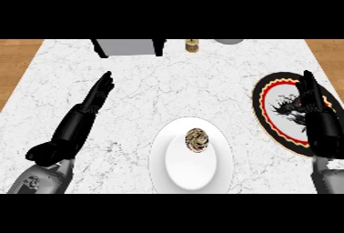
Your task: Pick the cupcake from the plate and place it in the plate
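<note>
Currently | cupcake (197, 139) on white plate (191, 175) | right robot hand (312, 101) well apart, outstretched, empty | left robot hand (101, 93) likewise

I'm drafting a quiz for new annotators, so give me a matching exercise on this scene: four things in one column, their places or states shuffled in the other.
Things
1 cupcake
2 white plate
3 black, red and gold plate
4 left hand

Places or states
A under the right hand, at the view's right
B on the white plate
C open, at the view's left
D centre, toward the view's lower edge

Pairs: 1-B, 2-D, 3-A, 4-C
</note>
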